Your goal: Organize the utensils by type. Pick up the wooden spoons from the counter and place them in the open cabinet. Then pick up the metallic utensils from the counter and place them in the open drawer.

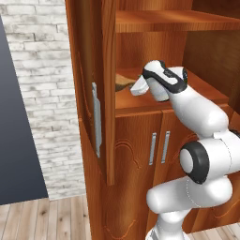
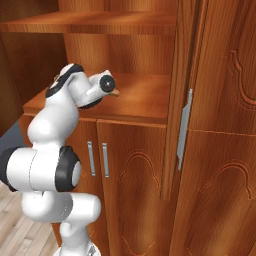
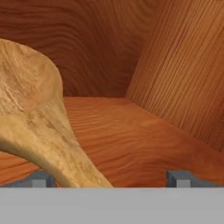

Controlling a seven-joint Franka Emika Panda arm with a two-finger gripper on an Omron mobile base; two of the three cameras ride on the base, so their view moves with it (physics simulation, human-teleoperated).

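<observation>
Fingertips (image 3: pixel 40 179) stand spread wide, one low at each side of the hand view, and the wooden spoon (image 3: pixel 37 122) lies between them but nearer the left tip; no pad visibly presses on it, but I read the spoon as still held, as contact on the left side cannot be ruled out. Spoon is held just above the shelf (image 3: pixel 144 144) inside the open cabinet (image 1: pixel 89 93), bowl toward the left side wall, handle running down toward the hand. Judgement on handling: light, stiff, solid wood with a matt grain, not fragile and not very slippery; the rounded bowl could rock or roll. Best hold looks like the neck or upper handle, across its narrow width, where flat pads can close squarely. From the right base view a tan tip of the spoon shows just past the hand, above the shelf's front part. Cabinet door (image 2: pixel 186 100) stands open beside the arm
</observation>
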